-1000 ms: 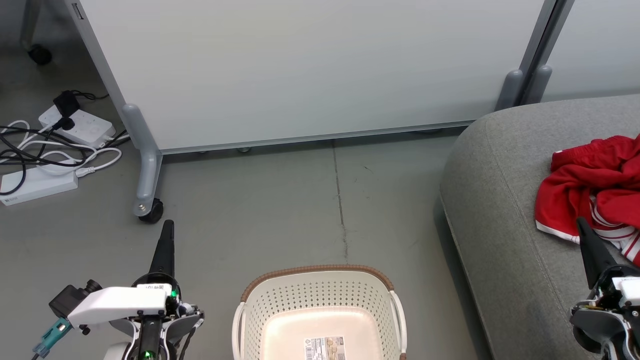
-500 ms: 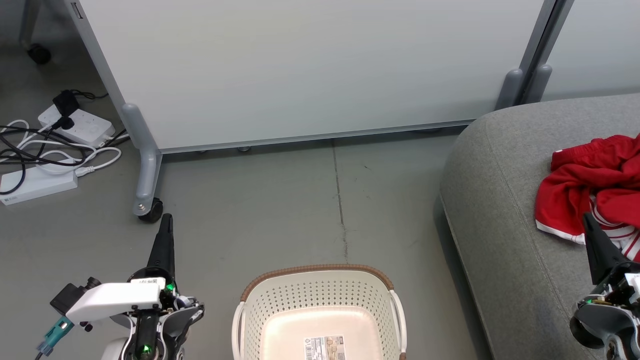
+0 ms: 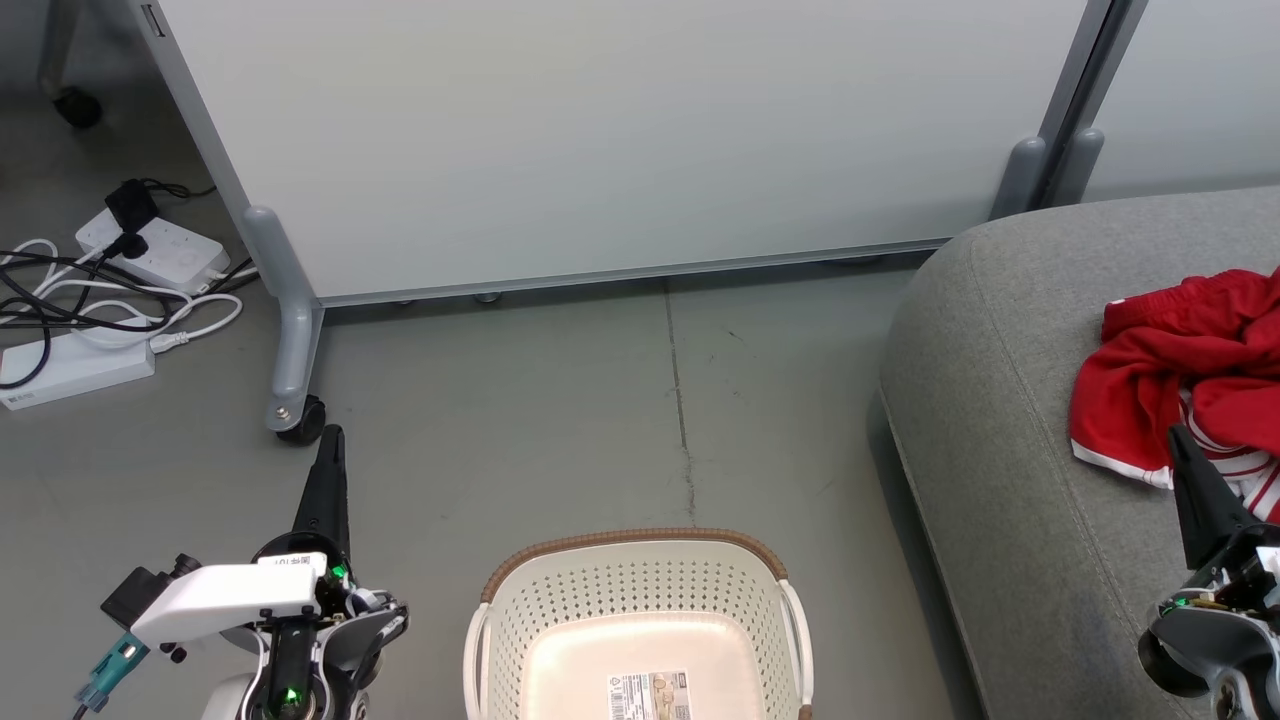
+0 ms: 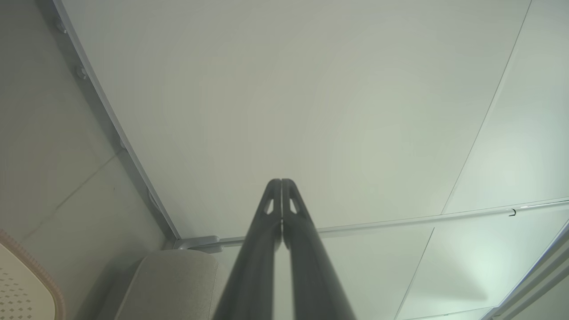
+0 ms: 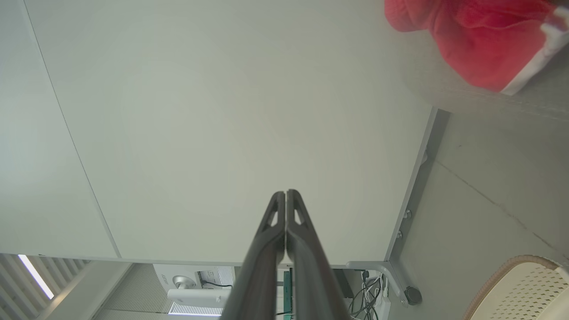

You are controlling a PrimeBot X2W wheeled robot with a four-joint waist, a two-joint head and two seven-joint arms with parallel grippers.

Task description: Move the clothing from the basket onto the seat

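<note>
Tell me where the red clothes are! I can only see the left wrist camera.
Observer: The clothing lies crumpled on the seat, in the head view.
Operator: Is anything in the basket?
Observer: No clothes in the part of the basket that shows, just a barcode label on its floor.
Operator: Is the other gripper holding something?
Observer: No, the right gripper has its fingers pressed together, with nothing between them.
</note>
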